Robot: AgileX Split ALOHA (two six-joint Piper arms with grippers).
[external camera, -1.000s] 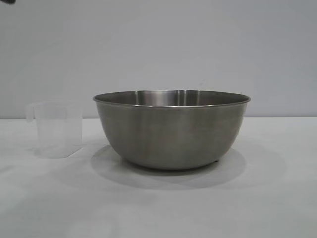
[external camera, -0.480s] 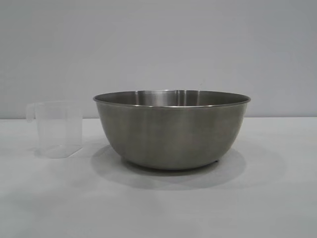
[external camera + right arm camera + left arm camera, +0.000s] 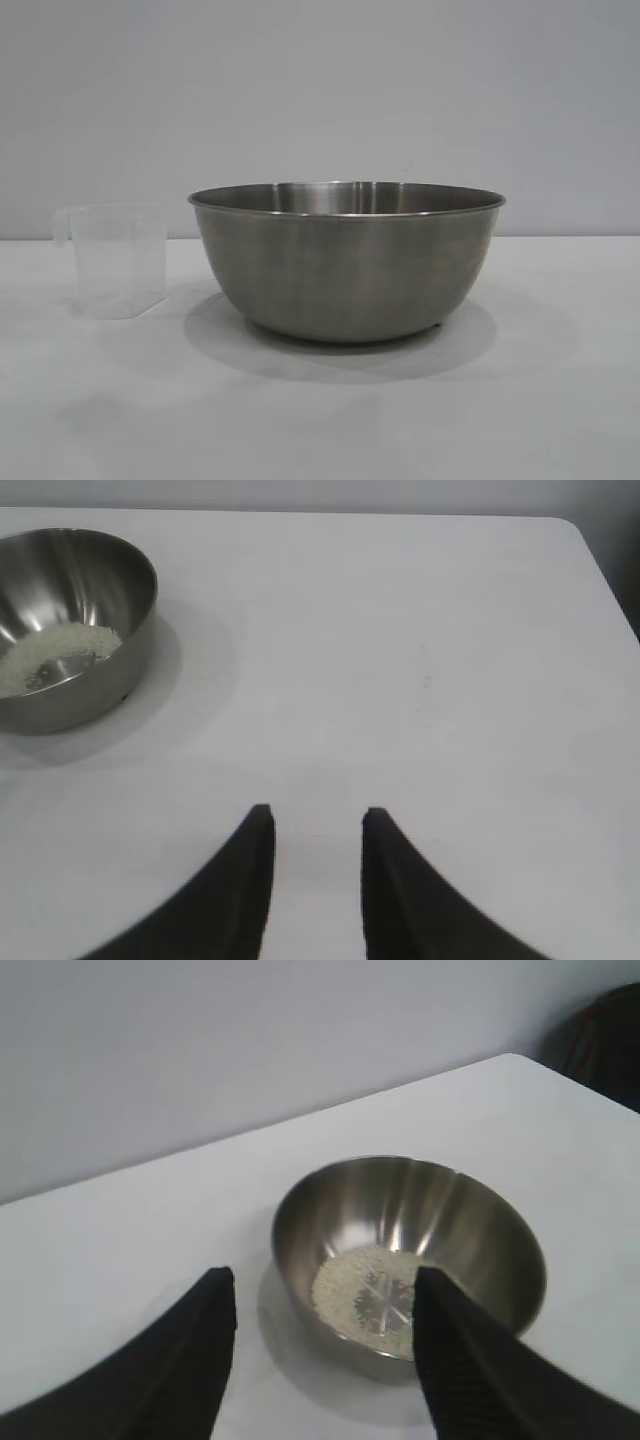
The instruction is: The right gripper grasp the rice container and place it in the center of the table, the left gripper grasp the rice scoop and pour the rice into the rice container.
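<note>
The steel rice container (image 3: 345,265) stands in the middle of the white table (image 3: 320,420). Inside it lies a thin layer of rice (image 3: 365,1295), with bare metal showing at its centre. To the left of the bowl, the clear plastic rice scoop (image 3: 118,262) stands upright and free, looking empty. My left gripper (image 3: 323,1272) hovers above and short of the rice container (image 3: 480,1220), open with nothing between its fingers. My right gripper (image 3: 317,810) is open over bare table, well away from the rice container (image 3: 130,590) and its rice (image 3: 55,650). Neither gripper shows in the exterior view.
A plain grey wall runs behind the table. The table's rounded far corner (image 3: 570,530) and side edge show in the right wrist view. A dark object (image 3: 605,1035) stands beyond the table's edge in the left wrist view.
A dark tip at the top left corner of the exterior view one second ago has left the picture. The bowl and the scoop have not moved.
</note>
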